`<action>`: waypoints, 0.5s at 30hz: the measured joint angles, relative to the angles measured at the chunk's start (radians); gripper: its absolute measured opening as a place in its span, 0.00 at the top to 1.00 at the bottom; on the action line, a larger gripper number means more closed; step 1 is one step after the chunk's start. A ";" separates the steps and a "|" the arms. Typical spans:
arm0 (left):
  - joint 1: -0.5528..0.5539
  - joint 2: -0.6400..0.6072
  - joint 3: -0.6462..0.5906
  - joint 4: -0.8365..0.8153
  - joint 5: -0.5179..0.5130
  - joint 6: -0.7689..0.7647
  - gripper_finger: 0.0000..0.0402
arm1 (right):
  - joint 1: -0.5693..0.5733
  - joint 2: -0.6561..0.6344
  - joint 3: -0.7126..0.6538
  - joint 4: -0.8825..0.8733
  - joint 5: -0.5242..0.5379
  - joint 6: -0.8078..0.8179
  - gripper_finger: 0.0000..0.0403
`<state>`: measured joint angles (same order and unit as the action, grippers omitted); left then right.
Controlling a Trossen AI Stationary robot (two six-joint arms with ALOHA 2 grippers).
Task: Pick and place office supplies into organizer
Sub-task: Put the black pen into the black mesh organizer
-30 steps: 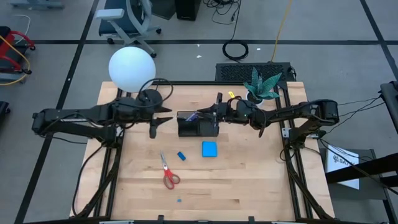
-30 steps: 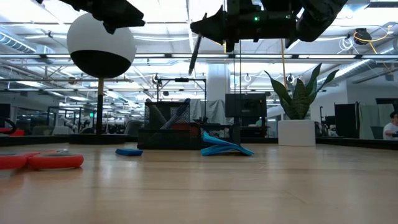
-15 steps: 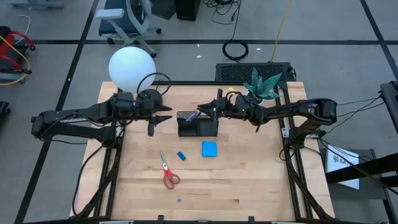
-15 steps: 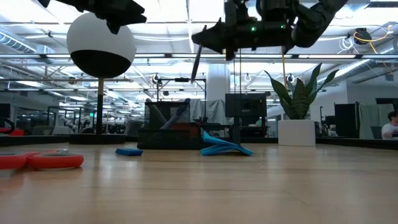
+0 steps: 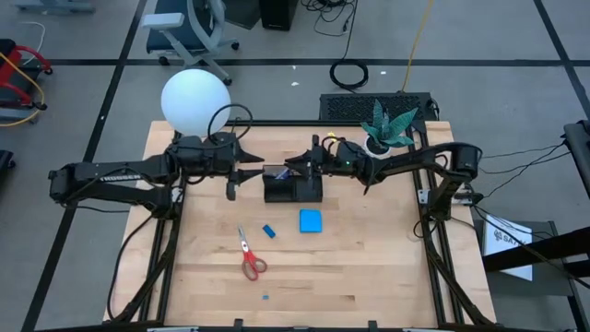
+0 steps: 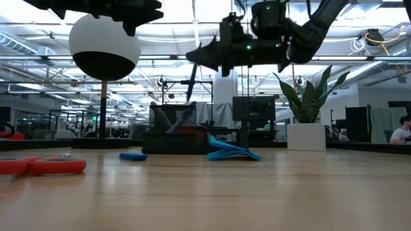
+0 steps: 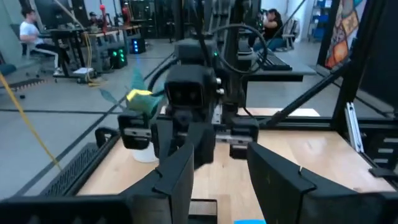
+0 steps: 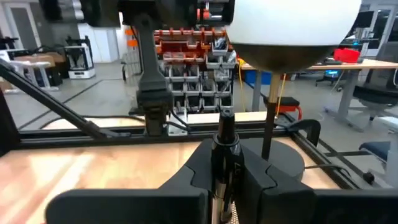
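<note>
one pen gripped by right end effector, apparently above organizer.

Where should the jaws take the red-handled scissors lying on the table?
Probably across the closed blades, just above the pivot, coming straight down. The red-handled scissors lie flat on the table, blades pointing away from the front edge; the looped handles are wider and awkward.

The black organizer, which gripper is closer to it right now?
Right. The right gripper, shut on a black pen, hovers above the organizer; the left gripper hangs off its left end, fingers open.
</note>
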<state>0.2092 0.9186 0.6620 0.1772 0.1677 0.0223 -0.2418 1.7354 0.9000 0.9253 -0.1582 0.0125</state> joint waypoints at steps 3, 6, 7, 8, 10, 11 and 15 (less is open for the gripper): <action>0.004 0.002 -0.004 0.017 -0.004 -0.005 0.60 | -0.011 0.037 0.013 0.005 -0.002 0.002 0.95; 0.005 0.002 -0.004 0.014 -0.001 -0.022 0.60 | -0.025 0.092 0.029 0.005 -0.004 0.029 0.95; 0.005 0.002 -0.004 0.015 -0.001 -0.024 0.60 | -0.027 0.110 0.031 0.002 -0.006 0.031 0.95; 0.004 0.002 -0.004 0.015 -0.001 -0.025 0.60 | -0.030 0.129 0.037 0.003 -0.003 0.032 0.95; 0.002 0.002 -0.004 0.013 -0.001 -0.025 0.60 | -0.035 0.159 0.041 0.006 -0.002 0.034 0.95; 0.003 0.002 -0.004 0.013 0.000 -0.025 0.60 | -0.039 0.171 0.041 0.013 0.000 0.044 0.94; 0.003 0.001 -0.004 0.009 0.000 -0.027 0.60 | -0.044 0.177 0.041 0.046 0.029 0.079 0.82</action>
<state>0.2119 0.9199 0.6582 0.1866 0.1677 -0.0051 -0.2859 1.9121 0.9409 0.9712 -0.1295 0.0911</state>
